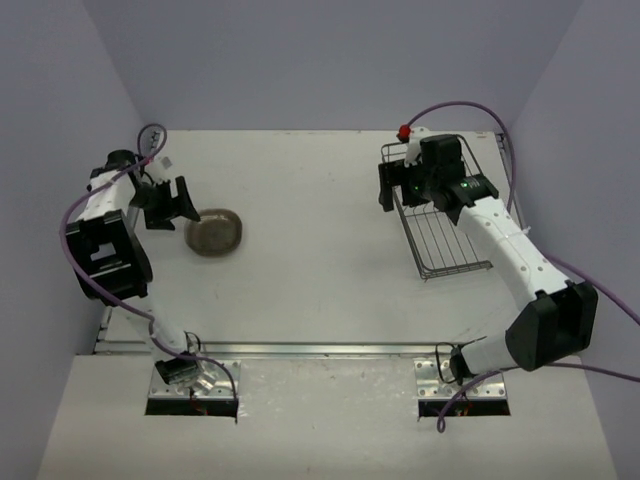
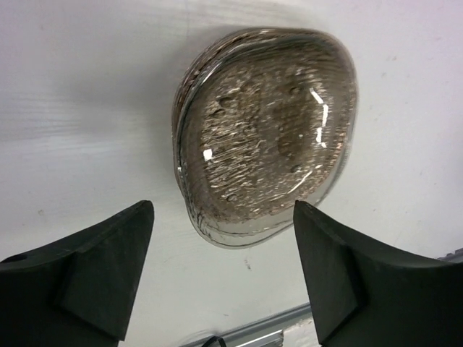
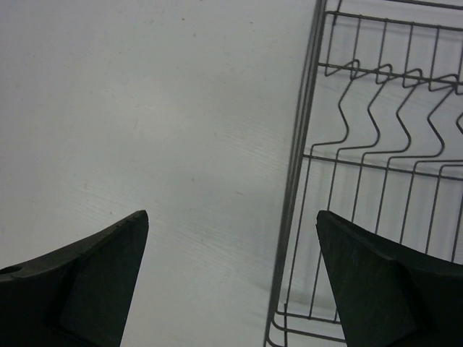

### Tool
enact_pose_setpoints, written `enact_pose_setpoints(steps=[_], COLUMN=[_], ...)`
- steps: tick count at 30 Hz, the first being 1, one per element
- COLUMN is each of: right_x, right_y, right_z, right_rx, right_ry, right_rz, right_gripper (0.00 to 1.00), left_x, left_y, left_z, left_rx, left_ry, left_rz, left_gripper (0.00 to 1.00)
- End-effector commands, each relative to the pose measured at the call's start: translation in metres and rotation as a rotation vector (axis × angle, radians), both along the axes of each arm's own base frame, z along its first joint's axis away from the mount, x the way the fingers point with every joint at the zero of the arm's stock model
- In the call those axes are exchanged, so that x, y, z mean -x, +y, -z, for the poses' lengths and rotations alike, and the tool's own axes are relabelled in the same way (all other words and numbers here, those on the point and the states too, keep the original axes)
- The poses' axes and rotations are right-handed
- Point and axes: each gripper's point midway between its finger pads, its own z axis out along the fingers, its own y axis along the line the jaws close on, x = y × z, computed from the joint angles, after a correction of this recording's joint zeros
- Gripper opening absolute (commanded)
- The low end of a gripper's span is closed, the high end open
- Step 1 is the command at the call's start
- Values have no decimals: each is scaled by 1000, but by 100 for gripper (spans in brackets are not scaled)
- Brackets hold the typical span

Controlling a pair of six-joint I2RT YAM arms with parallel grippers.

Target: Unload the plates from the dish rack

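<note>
A stack of smoky grey-brown translucent plates point(image 1: 215, 232) lies flat on the white table at the left, and fills the upper part of the left wrist view point(image 2: 268, 134). My left gripper point(image 1: 172, 203) is open and empty, just left of the stack, apart from it. The dark wire dish rack point(image 1: 440, 235) stands at the right; no plates show in it. It also shows in the right wrist view point(image 3: 376, 173). My right gripper point(image 1: 400, 183) is open and empty, hovering over the rack's left rim.
The table's metal front rail point(image 1: 320, 350) runs along the near edge. A red knob point(image 1: 405, 130) sits on my right arm's hand. Purple walls close in the table at the back and sides.
</note>
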Motion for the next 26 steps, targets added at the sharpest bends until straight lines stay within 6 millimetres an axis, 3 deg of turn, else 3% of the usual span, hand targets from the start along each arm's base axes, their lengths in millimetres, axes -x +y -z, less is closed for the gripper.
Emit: enact_pose_setpoints(steps=[1, 2, 3, 4, 5, 9, 13, 18, 24, 26], right_x=[-17, -16, -17, -11, -7, 15, 34, 51, 50, 48], right_y=[-34, -47, -53, -63, -71, -94, -107, -113, -109, -109], right_z=[-24, -25, -25, -24, -20, -8, 10, 27, 26, 23], right_rx=[-70, -67, -63, -48, -28, 13, 20, 55, 31, 27], right_ry=[-11, -16, -17, -25, -23, -16, 15, 58, 58, 54], right_rz=[131, 163, 174, 192, 205, 247, 265, 269, 268, 269], right_gripper=[99, 99, 99, 99, 99, 99, 99, 99, 99, 99], left_x=[-25, -27, -28, -28, -29, -29, -31, -26, -16, -13], left_y=[-12, -18, -18, -33, -44, -80, -108, -120, -124, -125], left_z=[-99, -118, -122, -141, -150, -170, -170, -158, -149, -155], left_rx=[-53, -101, -109, -173, -233, -332, -289, -260, -252, -260], left_ry=[-318, -369, -379, -441, -478, -585, -639, -646, -657, -681], left_rz=[103, 136, 139, 183, 205, 250, 279, 295, 302, 302], left_gripper=[79, 82, 82, 96, 100, 100, 100, 100, 100, 100])
